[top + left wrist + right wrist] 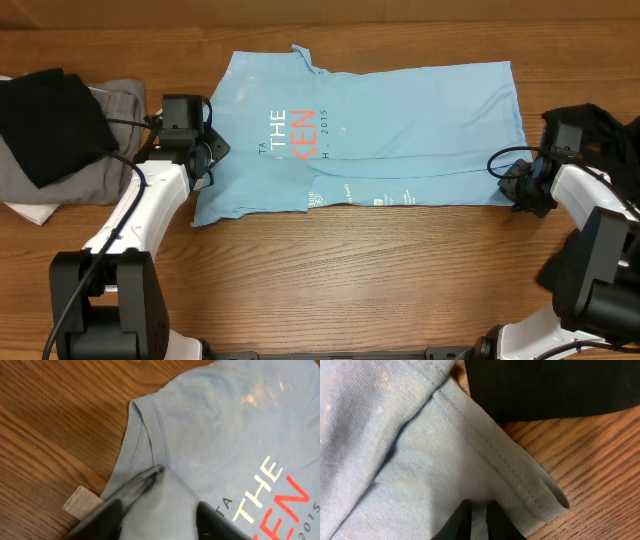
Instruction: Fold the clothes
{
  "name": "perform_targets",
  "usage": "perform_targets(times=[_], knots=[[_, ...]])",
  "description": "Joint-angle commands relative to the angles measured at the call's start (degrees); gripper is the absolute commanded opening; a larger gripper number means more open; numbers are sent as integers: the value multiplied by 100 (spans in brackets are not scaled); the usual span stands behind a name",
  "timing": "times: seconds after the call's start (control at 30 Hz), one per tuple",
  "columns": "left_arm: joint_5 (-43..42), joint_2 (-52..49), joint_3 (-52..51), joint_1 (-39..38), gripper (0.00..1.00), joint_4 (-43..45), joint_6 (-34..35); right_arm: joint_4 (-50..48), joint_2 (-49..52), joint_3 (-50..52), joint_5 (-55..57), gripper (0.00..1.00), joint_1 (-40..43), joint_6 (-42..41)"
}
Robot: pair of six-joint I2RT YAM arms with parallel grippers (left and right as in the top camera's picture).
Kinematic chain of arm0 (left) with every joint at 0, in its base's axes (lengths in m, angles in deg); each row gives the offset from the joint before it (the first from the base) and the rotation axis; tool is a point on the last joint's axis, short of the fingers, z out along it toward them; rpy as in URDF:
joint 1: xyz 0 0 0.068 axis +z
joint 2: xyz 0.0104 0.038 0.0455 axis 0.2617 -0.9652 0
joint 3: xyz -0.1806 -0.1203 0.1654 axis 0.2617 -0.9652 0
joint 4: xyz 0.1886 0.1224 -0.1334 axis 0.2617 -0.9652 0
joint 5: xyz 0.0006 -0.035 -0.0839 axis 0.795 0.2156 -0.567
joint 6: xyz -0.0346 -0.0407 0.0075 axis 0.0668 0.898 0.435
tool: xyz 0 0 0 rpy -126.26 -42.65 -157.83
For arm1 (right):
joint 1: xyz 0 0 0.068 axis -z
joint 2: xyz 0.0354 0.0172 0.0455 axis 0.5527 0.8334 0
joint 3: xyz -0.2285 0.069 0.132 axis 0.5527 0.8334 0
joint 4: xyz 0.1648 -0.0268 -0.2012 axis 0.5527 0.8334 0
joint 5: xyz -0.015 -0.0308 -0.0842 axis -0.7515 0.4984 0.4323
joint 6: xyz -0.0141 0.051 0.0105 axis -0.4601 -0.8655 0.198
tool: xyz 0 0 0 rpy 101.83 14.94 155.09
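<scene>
The light blue T-shirt lies flat across the table's far half, lettering up, with its lower edge folded over. My left gripper is at the shirt's left edge by the collar. In the left wrist view its fingers stand apart with a raised fold of the T-shirt between them. My right gripper is at the shirt's right front corner. In the right wrist view its fingers are slightly open at the hemmed T-shirt.
A black garment lies on a grey one and a white one at the far left. Another black garment lies at the right edge, close behind the shirt's hem. A neck label pokes out onto the wood.
</scene>
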Motion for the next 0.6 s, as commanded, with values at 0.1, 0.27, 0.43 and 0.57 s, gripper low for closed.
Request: perform_targets(times=[0.1, 0.27, 0.43, 0.57], knots=[[-98, -44, -9, 59, 76, -535, -752, 87, 129, 232, 37, 15, 11, 20], [-181, -46, -9, 52, 77, -1786, -750, 188, 129, 232, 37, 16, 11, 20], [-337, -46, -35, 31, 78, -2544, -752, 310, 129, 232, 35, 16, 11, 17], [15, -46, -177, 31, 79, -2404, -750, 428, 129, 232, 35, 16, 11, 20]])
